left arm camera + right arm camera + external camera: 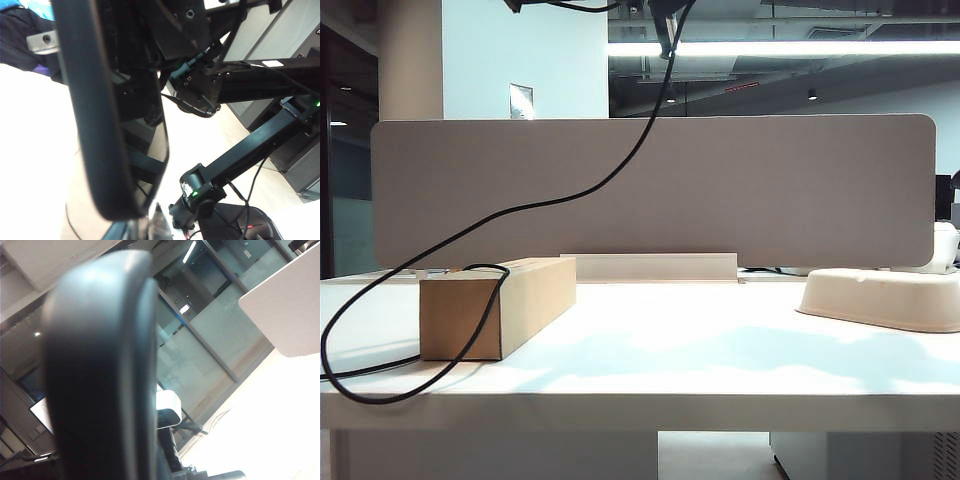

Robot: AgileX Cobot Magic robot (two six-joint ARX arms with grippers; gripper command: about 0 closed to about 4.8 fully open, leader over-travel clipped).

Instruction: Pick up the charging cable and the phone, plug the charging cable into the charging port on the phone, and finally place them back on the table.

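**Mating aloft: slip and snag risks**

Both grippers sat above the exterior frame. The left gripper's fingers were unseen, but it read as clenched on the phone [107,125], a glossy black slab with rounded corners. I judged the slick glass might twist under plug pressure. The right gripper [197,90] appeared clamped on the charging cable [520,212], a thin matte cord draped over the cardboard box [535,295] and past the table [670,350] edge. Drag there could pull the plug off line.
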